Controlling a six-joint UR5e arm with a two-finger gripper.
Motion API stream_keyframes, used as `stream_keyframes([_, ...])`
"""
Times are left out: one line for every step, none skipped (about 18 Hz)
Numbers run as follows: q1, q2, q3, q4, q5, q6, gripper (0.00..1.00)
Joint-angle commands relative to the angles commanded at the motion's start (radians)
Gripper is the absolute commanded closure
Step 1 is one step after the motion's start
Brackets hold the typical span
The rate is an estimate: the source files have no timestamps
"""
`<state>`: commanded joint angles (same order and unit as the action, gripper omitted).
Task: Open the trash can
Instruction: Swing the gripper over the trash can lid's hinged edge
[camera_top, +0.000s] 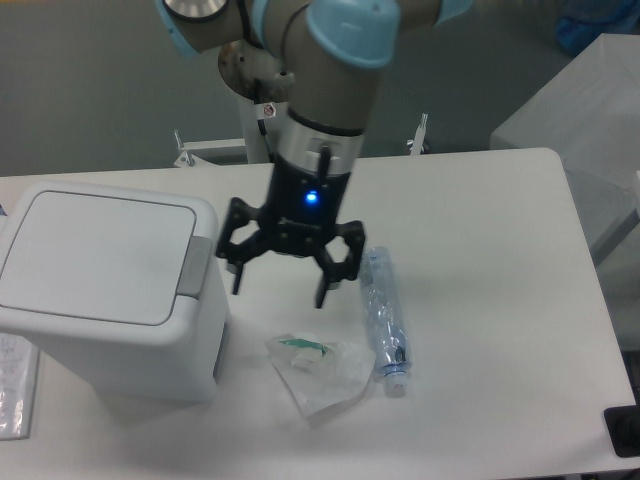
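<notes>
Currently: white bench (480, 230) carrying everything. Trash can (105, 285) at the bench's left side, upright, flat white lid down, grey push tab (195, 268) on its right edge. UR5e arm (320, 70) reaching down from the back of the bench, wrist lit by a blue LED. Hand (280, 290) hanging just right of the trash can, close to the tab but apart from it; black fingers (327, 280) spread wide, pointing down, gripping nothing. Crushed clear plastic bottle (384, 318) lying on the bench right of the hand, well apart from the trash can, cap end toward the front edge. Crumpled clear wrapper (318, 370) with a green bit inside, lying front-right of the trash can, below the hand, just beside the bottle's cap end. Clear packet (15, 390) at the trash can's front-left corner, partly cut off by the frame edge.
</notes>
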<state>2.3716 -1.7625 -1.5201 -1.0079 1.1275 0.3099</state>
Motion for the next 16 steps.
stream_keyframes([0.0, 0.002, 0.001, 0.005, -0.002, -0.012, 0.0])
stream_keyframes([0.0, 0.002, 0.003, 0.009, 0.0, -0.026, 0.0])
stream_keyframes([0.0, 0.005, 0.003, 0.009, 0.0, -0.032, 0.0])
stream_keyframes([0.0, 0.006, 0.003, 0.009, 0.0, -0.032, 0.0])
stream_keyframes([0.0, 0.006, 0.003, 0.009, 0.0, -0.034, 0.0])
stream_keyframes([0.0, 0.008, 0.0, 0.009, 0.0, -0.035, 0.0])
stream_keyframes([-0.002, 0.008, -0.003, 0.009, 0.0, -0.035, 0.0])
stream_keyframes([-0.002, 0.011, -0.012, 0.009, 0.002, -0.035, 0.0])
stream_keyframes([-0.003, 0.02, -0.02, 0.009, 0.003, -0.035, 0.0])
stream_keyframes([-0.003, 0.024, -0.031, 0.009, 0.005, -0.034, 0.0])
stream_keyframes([-0.003, 0.035, -0.041, 0.009, 0.006, -0.034, 0.0])
stream_keyframes([-0.005, 0.044, -0.057, 0.009, 0.006, -0.034, 0.0])
stream_keyframes([-0.005, 0.052, -0.069, 0.009, 0.006, -0.034, 0.0])
stream_keyframes([-0.005, 0.061, -0.078, 0.009, 0.005, -0.034, 0.0])
stream_keyframes([-0.005, 0.067, -0.084, 0.009, 0.005, -0.035, 0.0])
stream_keyframes([-0.005, 0.067, -0.087, 0.009, 0.005, -0.035, 0.0])
